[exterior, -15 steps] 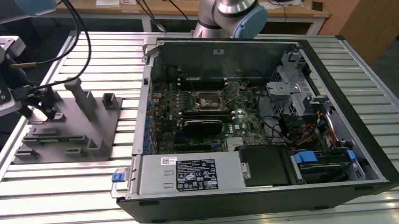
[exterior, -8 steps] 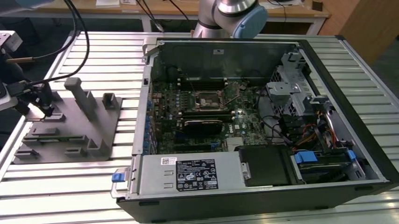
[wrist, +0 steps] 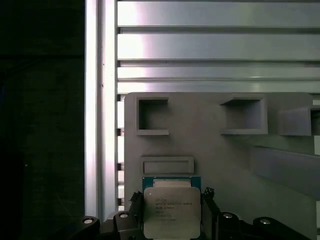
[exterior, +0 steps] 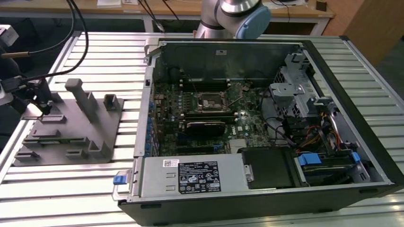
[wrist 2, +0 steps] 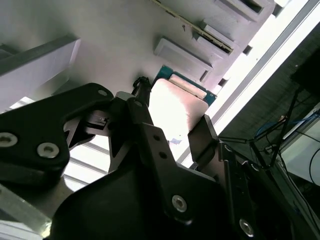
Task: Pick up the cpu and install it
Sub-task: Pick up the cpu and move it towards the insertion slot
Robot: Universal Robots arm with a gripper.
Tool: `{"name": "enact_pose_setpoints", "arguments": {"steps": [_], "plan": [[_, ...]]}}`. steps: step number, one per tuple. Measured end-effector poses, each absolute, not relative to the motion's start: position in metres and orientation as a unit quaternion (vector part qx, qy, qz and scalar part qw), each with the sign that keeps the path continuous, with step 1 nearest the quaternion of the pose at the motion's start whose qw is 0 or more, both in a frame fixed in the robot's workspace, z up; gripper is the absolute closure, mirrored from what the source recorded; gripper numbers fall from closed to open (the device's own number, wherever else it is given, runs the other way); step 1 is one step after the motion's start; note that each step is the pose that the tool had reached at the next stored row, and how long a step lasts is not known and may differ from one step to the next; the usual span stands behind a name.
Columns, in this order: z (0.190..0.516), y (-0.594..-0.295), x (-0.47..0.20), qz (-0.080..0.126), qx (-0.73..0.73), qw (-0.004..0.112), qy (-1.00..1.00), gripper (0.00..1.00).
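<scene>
On the slatted aluminium worktop [exterior: 94,52] the biggest item is the black desktop computer case [exterior: 252,208]. It lies on its side with the panel off, likely so the green motherboard [exterior: 249,120] faces up for top-down access. The square metal-framed processor socket [exterior: 208,100] sits near the board's middle and looks unfilled. The silver and blue robot arm joint [exterior: 237,14] stands behind the case. The grey plastic tray with upright posts and recessed pockets [exterior: 69,127] lies flat just beside the case, on the exterior view's left. It probably serves as a parts holder that presents each piece level and in a known spot. The arm's black metal fingers [wrist: 209,202] hang over the tray's far left corner, well apart from the socket. In both wrist views they are drawn in narrow, one against each of two opposite edges of the small flat square cpu with a pale silvery metal top and thin green rim [wrist: 171,212], so the chip is gripped between them. Holding it by the edges probably keeps the top plate and underside contacts untouched and keeps the chip square to the wrist. The cpu is at the tray, close to a shallow rectangular raised frame [wrist: 167,165]. It is raised off the tray surface. Install not done.
</scene>
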State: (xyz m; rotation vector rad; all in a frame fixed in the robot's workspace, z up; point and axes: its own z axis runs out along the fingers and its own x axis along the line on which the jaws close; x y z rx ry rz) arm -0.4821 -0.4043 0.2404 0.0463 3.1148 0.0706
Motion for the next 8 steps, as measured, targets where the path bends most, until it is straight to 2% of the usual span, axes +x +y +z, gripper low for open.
{"name": "enact_pose_setpoints", "arguments": {"steps": [8], "plan": [[0.258, -0.404, -0.482, 0.023, 0.015, 0.013, 1.0, 0.45]]}}
